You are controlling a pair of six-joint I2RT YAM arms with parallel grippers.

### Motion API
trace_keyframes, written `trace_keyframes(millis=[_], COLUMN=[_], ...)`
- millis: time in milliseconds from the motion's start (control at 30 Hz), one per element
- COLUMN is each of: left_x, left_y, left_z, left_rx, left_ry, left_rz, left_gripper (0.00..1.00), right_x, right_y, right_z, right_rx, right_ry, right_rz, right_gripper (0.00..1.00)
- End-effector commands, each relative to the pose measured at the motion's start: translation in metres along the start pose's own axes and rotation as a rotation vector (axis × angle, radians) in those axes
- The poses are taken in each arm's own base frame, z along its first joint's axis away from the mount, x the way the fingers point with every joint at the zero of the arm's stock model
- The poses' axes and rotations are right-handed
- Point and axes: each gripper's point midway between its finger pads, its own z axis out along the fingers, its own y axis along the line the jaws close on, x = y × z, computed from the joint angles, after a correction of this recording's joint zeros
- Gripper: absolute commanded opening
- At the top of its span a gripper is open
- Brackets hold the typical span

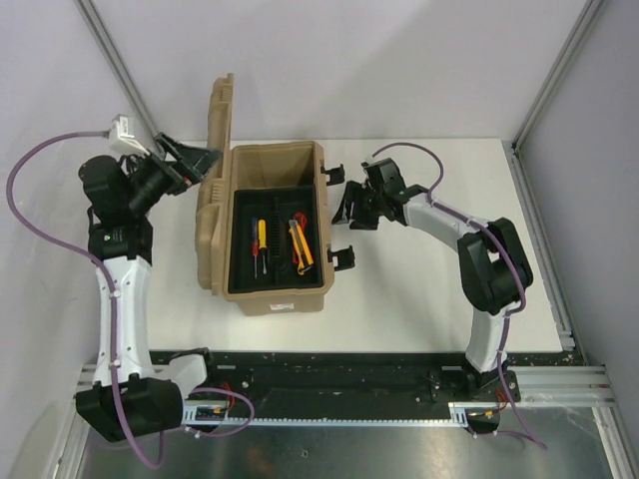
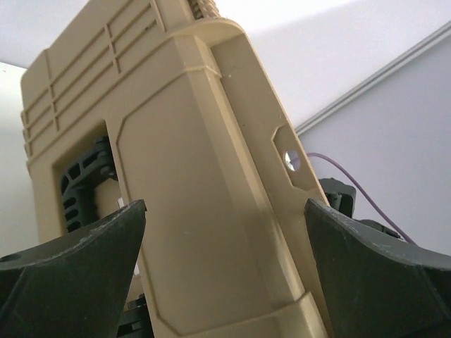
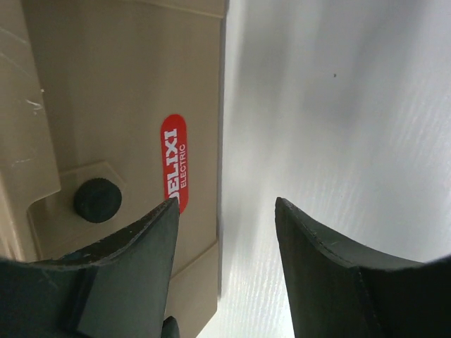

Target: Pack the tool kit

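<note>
While the left gripper (image 1: 203, 165) gapes just behind the lid (image 1: 218, 120) of the toolbox (image 1: 275, 294), the right gripper (image 1: 349, 210) stands spread beside its wall, the tools (image 1: 278, 241) inside plainly visible.

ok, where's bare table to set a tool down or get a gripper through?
Bare table: the narrow strip between the toolbox front and the base rail, and the far right corner beyond the right arm. Crowded: the lid side, where the left gripper is behind it, and around the latches by the right gripper.
</note>
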Motion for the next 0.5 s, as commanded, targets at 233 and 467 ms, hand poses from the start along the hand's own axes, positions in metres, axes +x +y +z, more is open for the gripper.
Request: trace_keyframes(millis=[233,467], left_x=[0.036,0.048], left_y=[-0.018,-0.010], left_z=[0.003,0.007], left_rx=[0.096,0.086], left_ry=[0.087,0.110], left_rz=[-0.034,-0.051], left_gripper=[0.98,0.98], right_x=[-0.009,-0.011], right_y=[0.026,0.028], right_z=[-0.004,-0.005], right_rx=[-0.077,-0.079], right_ry=[-0.035,-0.047], right_rz=[-0.016,-0.012], right_gripper=[0.61,0.61])
